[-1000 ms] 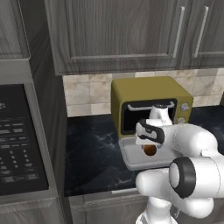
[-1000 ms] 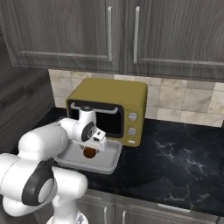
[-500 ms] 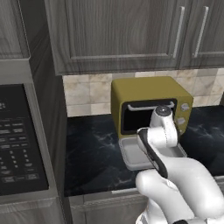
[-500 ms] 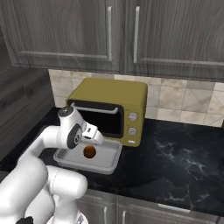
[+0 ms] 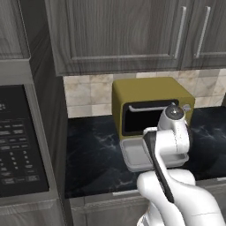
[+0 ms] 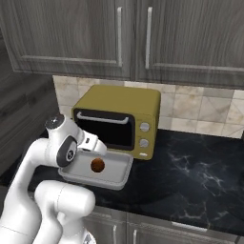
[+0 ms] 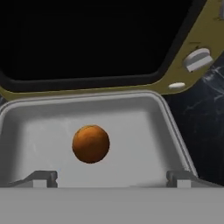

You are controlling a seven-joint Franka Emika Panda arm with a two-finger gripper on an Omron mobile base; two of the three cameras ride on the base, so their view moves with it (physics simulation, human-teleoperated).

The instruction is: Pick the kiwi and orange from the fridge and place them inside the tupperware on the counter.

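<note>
The setting is a domestic kitchen, rendered rather than photographed. Dark grey wood-grain wall cabinets [image 5: 119, 35] with slim silver bar handles [image 6: 119, 34] hang above a black marbled stone counter [image 6: 200, 176]. A backsplash of beige and tan stone tiles [image 5: 86, 92] runs between cabinets and counter. A yellow-olive toaster oven with a dark window, a bar handle and two pale knobs stands at the back edge of the counter against the tiles. At the left edge of the left base view, a built-in appliance with a dark control panel [image 5: 17, 145] of small keys sits in a tall cabinet column. Base cabinets with silver handles show below the counter's front edge.
</note>
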